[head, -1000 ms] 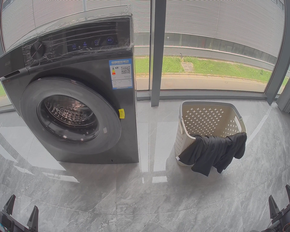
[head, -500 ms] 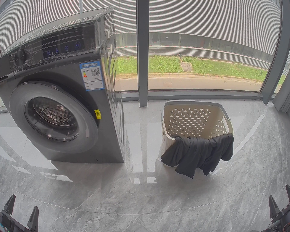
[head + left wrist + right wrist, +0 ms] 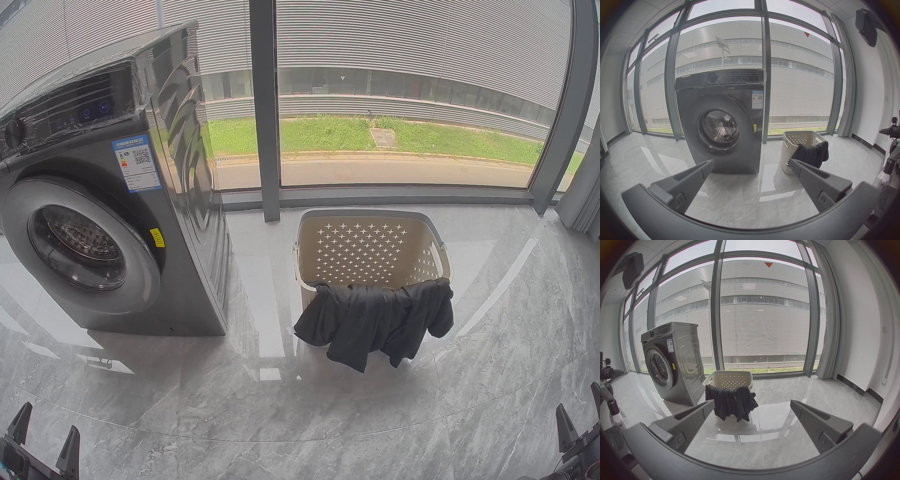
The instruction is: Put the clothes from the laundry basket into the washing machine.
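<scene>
Over the near rim of the laundry basket [image 3: 369,215] hangs a dark garment [image 3: 375,319], most of it spilling down the outside wall toward me. I cannot tell whether anything more lies in the bottom. Left of the basket, across a gap of bare floor [image 3: 269,400], stands the washing machine [image 3: 181,206]. Its round door [image 3: 81,250] looks shut to me, with the drum showing through the glass.

By my reckoning I am at the very start: nothing is lifted, and I stand well short of the basket. The next move calls for closing in until the draped cloth is under one of my arms. Then I should come down on the bunched part at the rim, where there is enough fabric to pinch without catching the plastic. The door will want opening before anything can go in, so one arm may have to see to that.

My left gripper [image 3: 750,162] is held low and level on the near side of the basket, off toward the machine, its jaws spread wide with nothing between them. My right gripper [image 3: 750,402] sits the same way on the other side, facing the basket almost head-on, jaws wide apart and empty
</scene>
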You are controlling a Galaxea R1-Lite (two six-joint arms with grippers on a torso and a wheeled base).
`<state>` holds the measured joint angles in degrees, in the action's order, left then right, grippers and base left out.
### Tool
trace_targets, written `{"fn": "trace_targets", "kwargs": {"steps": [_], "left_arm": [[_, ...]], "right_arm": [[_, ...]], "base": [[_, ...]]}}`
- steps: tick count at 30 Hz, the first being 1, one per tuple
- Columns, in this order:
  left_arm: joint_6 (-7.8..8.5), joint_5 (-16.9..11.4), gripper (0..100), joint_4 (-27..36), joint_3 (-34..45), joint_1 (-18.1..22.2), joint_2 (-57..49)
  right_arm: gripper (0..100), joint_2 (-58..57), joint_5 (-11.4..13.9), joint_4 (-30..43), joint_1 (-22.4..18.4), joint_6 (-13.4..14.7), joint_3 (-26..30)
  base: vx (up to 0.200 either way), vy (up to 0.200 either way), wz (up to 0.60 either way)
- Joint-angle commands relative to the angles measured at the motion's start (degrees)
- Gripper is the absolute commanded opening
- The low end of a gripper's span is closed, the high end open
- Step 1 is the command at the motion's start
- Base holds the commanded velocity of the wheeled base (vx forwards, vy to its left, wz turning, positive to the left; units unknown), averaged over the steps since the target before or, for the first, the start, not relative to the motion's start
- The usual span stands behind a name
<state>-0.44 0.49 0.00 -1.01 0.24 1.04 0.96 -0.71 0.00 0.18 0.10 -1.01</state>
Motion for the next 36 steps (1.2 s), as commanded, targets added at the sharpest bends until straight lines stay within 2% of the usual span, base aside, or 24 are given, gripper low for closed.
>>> {"fn": "trace_targets", "kwargs": {"steps": [1,19,36], "left_arm": [[-0.09,-0.05,100,0.0,1.01,0.02,-0.95],[-0.09,-0.05,100,0.0,1.01,0.02,-0.95],[-0.09,-0.05,100,-0.09,1.01,0.02,-0.95]], "right_arm": [[100,-0.79,0.0,0.0,-0.01,-0.01,1.01],[100,-0.79,0.0,0.0,-0.01,-0.01,1.01],[100,-0.79,0.0,0.0,-0.09,-0.01,1.01]], "base": [[0.0,0.0,0.0],[0.2,0.0,0.0],[0.0,0.0,0.0]]}}
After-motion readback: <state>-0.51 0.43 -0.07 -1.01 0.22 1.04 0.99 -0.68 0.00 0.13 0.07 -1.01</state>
